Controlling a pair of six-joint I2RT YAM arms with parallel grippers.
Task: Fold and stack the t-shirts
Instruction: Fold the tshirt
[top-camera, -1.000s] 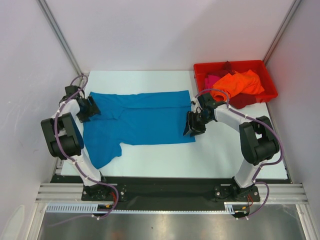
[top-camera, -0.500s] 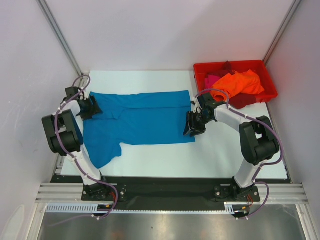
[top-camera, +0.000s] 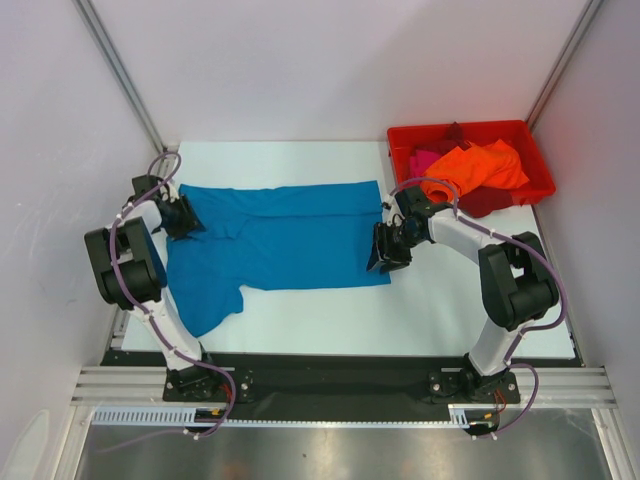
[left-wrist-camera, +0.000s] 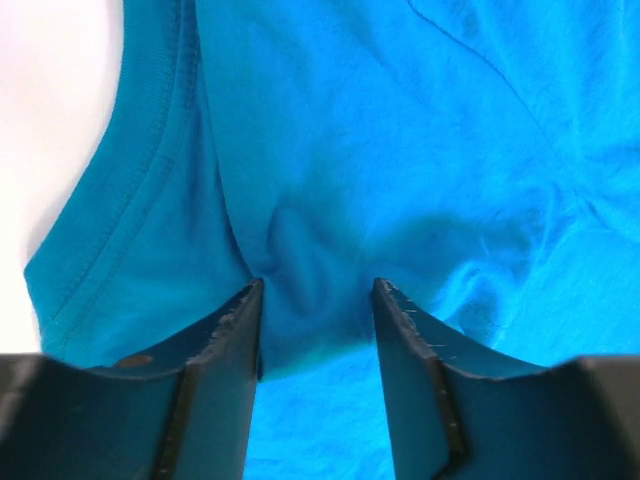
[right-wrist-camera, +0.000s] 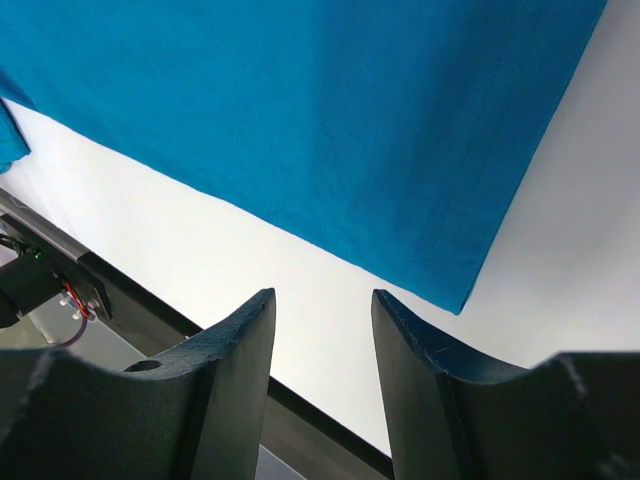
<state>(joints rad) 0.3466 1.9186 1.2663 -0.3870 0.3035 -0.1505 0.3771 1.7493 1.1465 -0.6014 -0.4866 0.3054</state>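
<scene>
**Teal shirt flat, both grippers at its ends, no grip on it yet**

- The teal t-shirt (top-camera: 285, 235) lies spread on the white table (top-camera: 450, 290), left of centre. Its collar end is at the left and its hem at the right, and one sleeve hangs toward the near-left.
- An orange t-shirt (top-camera: 480, 165) and a magenta t-shirt (top-camera: 424, 160) sit piled in the red bin (top-camera: 541, 165) at the far right, well apart from the teal one.
- The left gripper (left-wrist-camera: 315, 290) is down on the collar end, just beside the neckline rib (left-wrist-camera: 130, 200). Its jaws are apart and straddle a small pucker of cloth. The fabric bunches between the tips, but I judge it isn't pinched.
- The right gripper (right-wrist-camera: 322, 295) is at the right edge. Its jaws are apart with nothing between them, only bare table. The hem corner (right-wrist-camera: 462, 297) lies just beyond the tips.

Handling, my read:
- The cloth is light, soft knit with no stiffness, so it will drape and drag rather than hold its shape.
- It will probably slide on the smooth table, so a pinch has to gather a real fold and not just skim the top layer.
- The best holds are the seamed edges, meaning the rib or shoulder seam on the left and the hem corner on the right. The doubled fabric there slips less.
- Both ends should lift together, because lifting one end alone would skew the fold.
</scene>
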